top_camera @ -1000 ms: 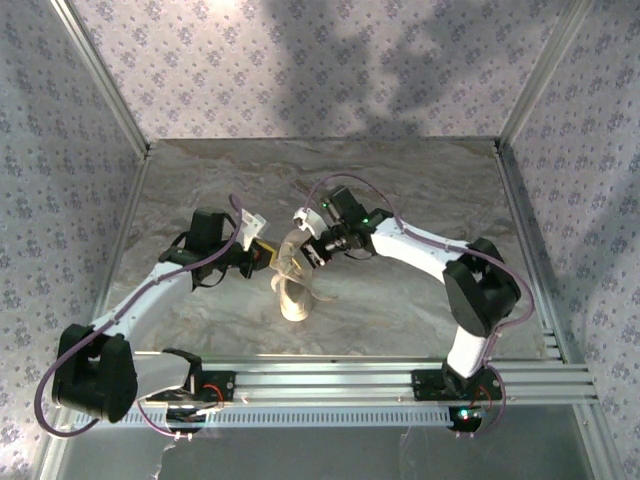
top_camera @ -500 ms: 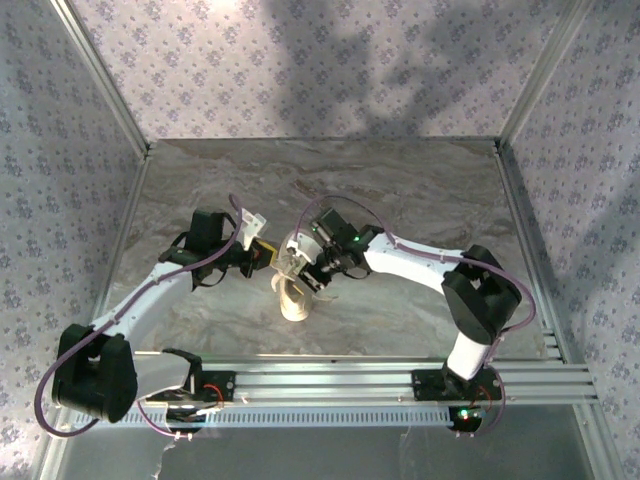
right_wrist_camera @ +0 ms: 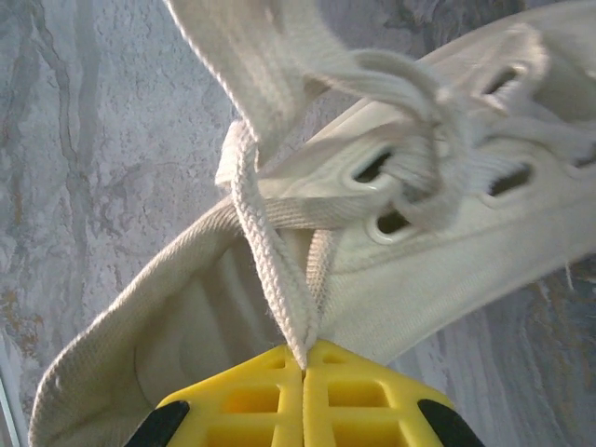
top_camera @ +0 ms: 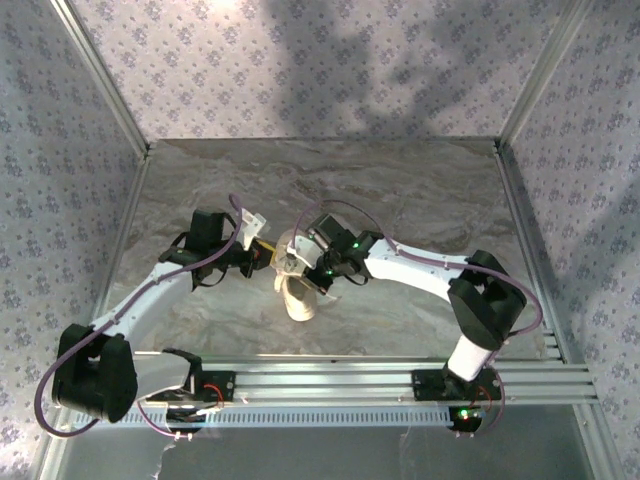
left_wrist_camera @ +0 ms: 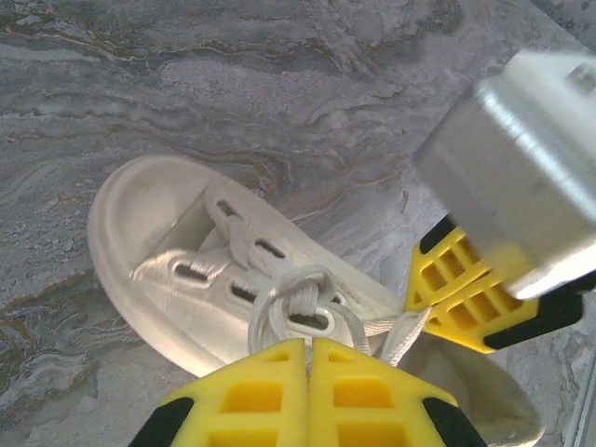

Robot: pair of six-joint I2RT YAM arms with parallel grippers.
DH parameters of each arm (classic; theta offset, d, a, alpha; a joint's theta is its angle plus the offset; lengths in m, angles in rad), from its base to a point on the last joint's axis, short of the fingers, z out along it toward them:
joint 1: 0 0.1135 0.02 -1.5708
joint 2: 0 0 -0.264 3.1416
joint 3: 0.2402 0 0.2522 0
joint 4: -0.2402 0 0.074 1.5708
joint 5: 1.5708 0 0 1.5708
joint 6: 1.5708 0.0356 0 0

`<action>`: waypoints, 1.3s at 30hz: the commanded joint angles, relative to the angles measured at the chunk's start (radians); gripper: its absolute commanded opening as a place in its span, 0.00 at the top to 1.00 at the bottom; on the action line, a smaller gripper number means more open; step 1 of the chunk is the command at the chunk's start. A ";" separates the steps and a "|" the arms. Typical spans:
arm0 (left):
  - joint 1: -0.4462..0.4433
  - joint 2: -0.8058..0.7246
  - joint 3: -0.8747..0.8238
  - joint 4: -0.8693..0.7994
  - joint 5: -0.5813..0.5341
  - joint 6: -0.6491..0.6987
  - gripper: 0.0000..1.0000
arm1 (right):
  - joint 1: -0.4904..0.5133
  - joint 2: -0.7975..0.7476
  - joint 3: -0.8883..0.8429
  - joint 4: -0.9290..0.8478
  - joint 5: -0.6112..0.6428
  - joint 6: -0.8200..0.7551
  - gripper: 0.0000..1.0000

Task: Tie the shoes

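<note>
The small cream-white low-top canvas sneaker (top_camera: 298,298) lay near the middle of the grey marbled table (top_camera: 420,200). The right gripper (right_wrist_camera: 304,365) was clamped on one of its thin white laces (right_wrist_camera: 270,251). The left gripper (left_wrist_camera: 308,346) had its yellow pads (left_wrist_camera: 261,391) together at the lace crossing; whether it pinched a lace I could not tell. A too strong pull could drag the light sneaker or slip the lace free.
</note>
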 commanded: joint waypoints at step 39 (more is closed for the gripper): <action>-0.063 0.015 -0.030 -0.039 -0.053 0.078 1.00 | -0.139 0.119 0.178 -0.347 -0.168 -0.104 0.90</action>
